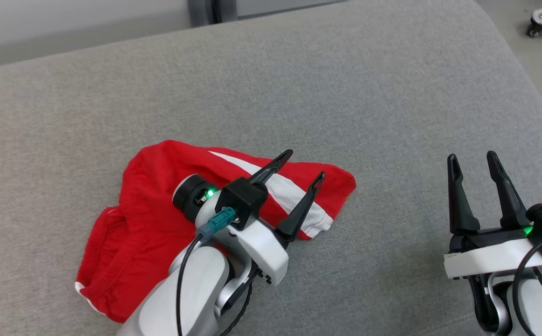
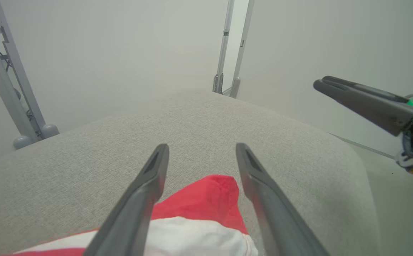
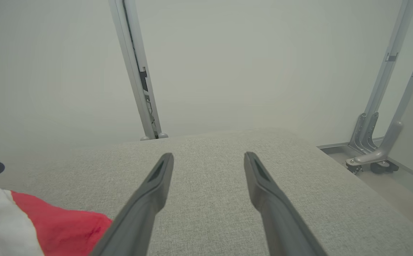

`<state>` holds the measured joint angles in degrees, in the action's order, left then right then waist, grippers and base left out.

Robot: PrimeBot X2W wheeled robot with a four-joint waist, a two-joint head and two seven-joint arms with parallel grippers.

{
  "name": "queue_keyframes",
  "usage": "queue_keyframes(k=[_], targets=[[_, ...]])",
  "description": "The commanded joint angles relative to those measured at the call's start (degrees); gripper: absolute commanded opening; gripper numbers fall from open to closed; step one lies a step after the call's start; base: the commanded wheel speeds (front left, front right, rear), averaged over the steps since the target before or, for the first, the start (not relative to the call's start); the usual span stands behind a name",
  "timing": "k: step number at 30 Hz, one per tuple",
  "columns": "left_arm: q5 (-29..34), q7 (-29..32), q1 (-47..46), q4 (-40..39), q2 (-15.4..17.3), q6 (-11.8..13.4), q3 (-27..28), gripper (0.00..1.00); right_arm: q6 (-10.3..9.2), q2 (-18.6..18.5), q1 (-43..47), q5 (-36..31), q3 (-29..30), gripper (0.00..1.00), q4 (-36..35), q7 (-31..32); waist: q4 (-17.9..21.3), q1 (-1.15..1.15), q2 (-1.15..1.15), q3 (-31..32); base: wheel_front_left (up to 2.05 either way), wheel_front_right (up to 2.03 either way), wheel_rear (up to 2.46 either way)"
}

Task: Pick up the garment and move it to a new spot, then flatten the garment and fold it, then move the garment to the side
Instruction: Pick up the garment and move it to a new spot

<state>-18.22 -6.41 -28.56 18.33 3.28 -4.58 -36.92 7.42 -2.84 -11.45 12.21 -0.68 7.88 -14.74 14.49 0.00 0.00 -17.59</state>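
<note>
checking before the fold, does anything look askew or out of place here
The red garment lies crumpled in a heap on the grey cushion, one white stripe running along it, not spread flat. Nothing looks damaged or spilled.

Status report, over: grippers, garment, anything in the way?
Left gripper open, over garment. Right gripper open, empty, over grey cushion. Garment crumpled, not folded. Nothing blocking.

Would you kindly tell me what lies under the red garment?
The red garment lies crumpled on the grey upholstered cushion, which shows all around it. The cloth hides anything else beneath it.
</note>
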Motion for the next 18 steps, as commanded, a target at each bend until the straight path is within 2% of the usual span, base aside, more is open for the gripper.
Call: queue_keyframes(k=[1,4,8,18], targets=[[-0.2,-0.6,0.6,0.2,0.5,-0.2,0.2,1.00,0.13,-0.2,0.0,-0.1,0.1,1.00,0.1,-0.5,-1.0,0.00,0.00,1.3,0.00,0.00,0.00],[-0.7,-1.7,2.2,0.5,1.5,1.4,1.4,1.00,0.13,-0.2,0.8,-0.8,0.1,1.00,0.6,-0.5,-2.3,0.00,0.00,3.4,0.00,0.00,0.00],[-2.8,-3.4,5.3,-0.1,3.4,4.8,5.6,1.00,0.12,-0.2,1.9,-1.4,0.3,1.00,0.7,0.0,-5.1,0.00,0.00,6.2,0.00,0.00,0.00],[-7.4,-6.4,11.8,-1.8,10.2,11.4,17.1,1.00,0.12,-0.8,4.2,-2.6,0.1,1.00,0.3,2.2,-10.1,0.00,0.00,10.3,0.00,0.00,0.00]])
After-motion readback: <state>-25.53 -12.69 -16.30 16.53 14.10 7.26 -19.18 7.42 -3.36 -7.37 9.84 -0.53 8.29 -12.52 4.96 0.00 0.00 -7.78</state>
